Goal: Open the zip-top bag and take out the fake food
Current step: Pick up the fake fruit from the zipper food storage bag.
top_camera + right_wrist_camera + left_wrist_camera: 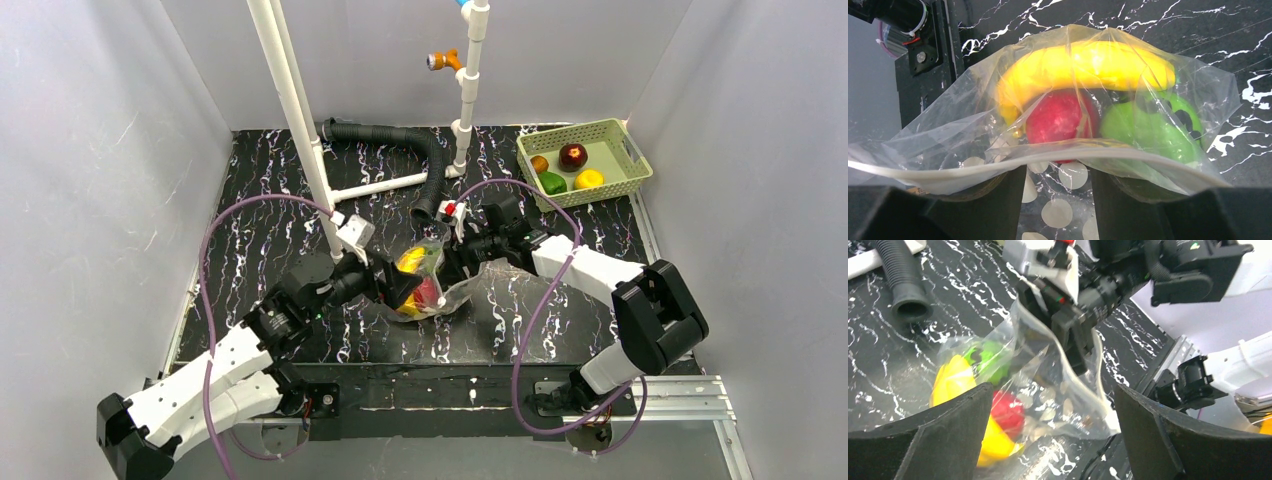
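I see no readable writing anywhere. My left gripper stands wide open at centre frame, holding nothing, its dark fingers either side of the zip-top bag. My right gripper reaches into the bag's mouth. Through the crinkly, dotted plastic: a yellow banana, a red piece, a green piece.

Bag mouth: narrow slit, right gripper reaching into it.
Behind bag: hose, pipe frame.

light: bright, even | glare: bag plastic | blur: left wrist view
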`<state>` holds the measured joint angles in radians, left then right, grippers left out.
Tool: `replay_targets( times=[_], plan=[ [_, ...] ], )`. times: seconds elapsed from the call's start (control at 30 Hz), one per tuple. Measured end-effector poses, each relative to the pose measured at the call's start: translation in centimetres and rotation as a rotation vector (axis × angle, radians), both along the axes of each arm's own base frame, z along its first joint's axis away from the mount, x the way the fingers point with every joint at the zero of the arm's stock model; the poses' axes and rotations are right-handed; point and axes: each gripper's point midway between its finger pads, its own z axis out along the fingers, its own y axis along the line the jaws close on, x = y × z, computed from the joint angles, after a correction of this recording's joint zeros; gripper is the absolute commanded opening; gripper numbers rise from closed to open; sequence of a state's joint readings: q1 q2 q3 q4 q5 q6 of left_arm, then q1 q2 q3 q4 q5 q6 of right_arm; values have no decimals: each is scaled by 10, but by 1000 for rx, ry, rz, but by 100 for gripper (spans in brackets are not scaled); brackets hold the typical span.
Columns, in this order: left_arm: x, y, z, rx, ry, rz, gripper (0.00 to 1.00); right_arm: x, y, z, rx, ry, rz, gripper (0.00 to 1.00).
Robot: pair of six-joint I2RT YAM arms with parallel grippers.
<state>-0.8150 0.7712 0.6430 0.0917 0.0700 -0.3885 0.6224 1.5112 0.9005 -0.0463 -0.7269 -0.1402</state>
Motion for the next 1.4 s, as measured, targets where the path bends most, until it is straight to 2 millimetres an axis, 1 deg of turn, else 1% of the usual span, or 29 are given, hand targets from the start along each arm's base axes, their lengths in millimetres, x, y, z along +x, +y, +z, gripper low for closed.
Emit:
replay_targets(
  times=[0.03,0.07,0.1,0.17,0.23,0.33,0.37,0.43,0.47,0.6,0.7,0.9,0.97,1.2,1.4],
  plan=[
    [-2,4,-9,16,8,6,93,-1,0,0,1,5,1,57],
    [-6,10,-25,41,29,12,95,-1,0,0,3,8,3,58],
    [-9,16,-46,83,66,20,96,-2,1,1,6,10,5,58],
    [-15,25,-82,117,117,43,98,-3,1,0,9,19,13,58],
    [-16,32,-106,148,157,70,98,-5,2,-4,7,37,21,59],
    [-10,31,-116,157,179,102,98,-7,2,-8,3,58,26,60],
    [-8,30,-118,152,184,109,98,-7,2,-8,3,61,26,62],
    [-6,30,-131,151,207,126,97,-8,3,-9,4,73,27,66],
    [-4,29,-136,146,221,137,96,-10,3,-14,-3,98,25,66],
    [2,27,-140,123,244,160,91,-12,4,-19,-13,114,29,67],
    [6,27,-144,107,263,181,85,-16,6,-22,-19,124,38,69],
    [12,25,-149,85,291,203,77,-20,9,-27,-32,138,47,72],
    [13,24,-151,83,301,205,70,-20,9,-28,-38,140,45,73],
    [16,24,-160,79,317,211,56,-19,9,-30,-48,150,32,73],
    [23,20,-157,53,308,210,32,-15,11,-34,-65,147,17,75]
  ],
)
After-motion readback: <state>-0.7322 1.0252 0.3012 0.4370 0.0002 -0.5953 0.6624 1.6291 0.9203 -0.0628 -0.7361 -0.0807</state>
